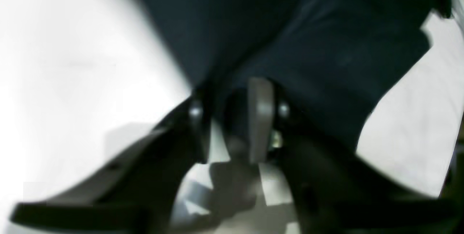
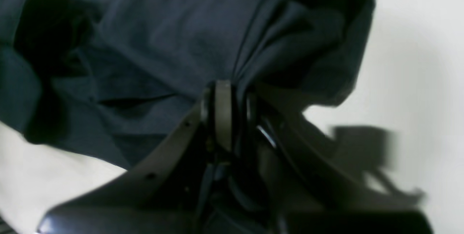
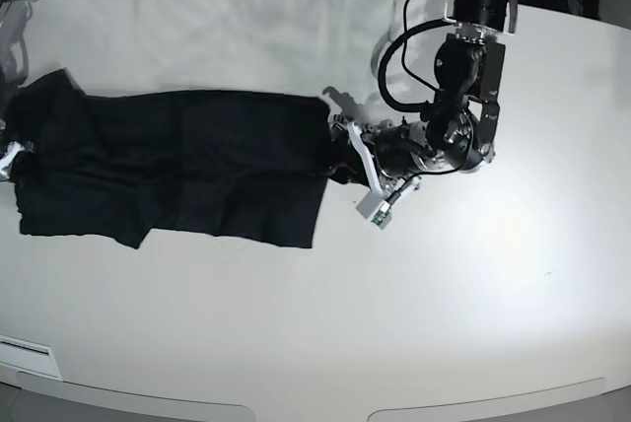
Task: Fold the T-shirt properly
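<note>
T-shirt (image 3: 177,166): black, spread lengthwise across the left half of the white tabletop (image 3: 473,274), rumpled at both ends.
Left claw (image 1: 237,99): at the shirt's right edge in the base view, jaws opening.
Right claw (image 2: 232,98): at the shirt's far left end, clamped on a bunched fold.
Focus: both wrist views blurred.

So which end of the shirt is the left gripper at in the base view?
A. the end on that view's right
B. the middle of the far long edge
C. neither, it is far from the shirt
A: in the base view the left gripper meets the black shirt at its right end, and the left wrist view shows the jaws parted in front of dark cloth.
</note>
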You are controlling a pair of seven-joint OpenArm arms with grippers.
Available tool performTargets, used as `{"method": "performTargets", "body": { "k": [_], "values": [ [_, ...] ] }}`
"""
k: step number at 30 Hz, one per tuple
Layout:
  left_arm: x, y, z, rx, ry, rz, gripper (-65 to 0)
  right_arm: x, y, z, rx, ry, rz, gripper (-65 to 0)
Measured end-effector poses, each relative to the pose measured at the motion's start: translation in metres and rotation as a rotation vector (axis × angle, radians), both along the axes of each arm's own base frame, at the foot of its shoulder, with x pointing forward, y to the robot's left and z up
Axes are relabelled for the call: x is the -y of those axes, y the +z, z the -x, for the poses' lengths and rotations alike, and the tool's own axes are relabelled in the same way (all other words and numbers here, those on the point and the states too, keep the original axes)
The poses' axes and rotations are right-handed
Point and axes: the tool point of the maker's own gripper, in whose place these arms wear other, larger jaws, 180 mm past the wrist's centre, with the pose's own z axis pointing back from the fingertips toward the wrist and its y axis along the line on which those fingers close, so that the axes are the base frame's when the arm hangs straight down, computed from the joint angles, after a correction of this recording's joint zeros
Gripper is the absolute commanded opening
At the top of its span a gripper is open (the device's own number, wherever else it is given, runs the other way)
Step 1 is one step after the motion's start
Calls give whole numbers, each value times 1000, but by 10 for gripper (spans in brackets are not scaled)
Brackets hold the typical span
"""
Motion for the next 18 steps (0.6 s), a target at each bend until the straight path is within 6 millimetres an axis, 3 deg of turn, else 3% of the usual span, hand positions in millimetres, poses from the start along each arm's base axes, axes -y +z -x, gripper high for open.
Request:
{"method": "performTargets", "body": {
  "k": [4,10,14,18],
  "values": [
    [-9,2,-5,5,32,7,-410,3,30,-8,53,19,89,-650],
    [-17,-4,1,-8,49,15,-410,-23,66,-19,142,24,121,-650],
    [-13,-10,14,-26,32,34,-410,-80,76,-25,218,161,78,-650],
    [-12,-11,17,-29,30,47,-410,-136,46,-20,178,257,-23,-650]
  ]
}}
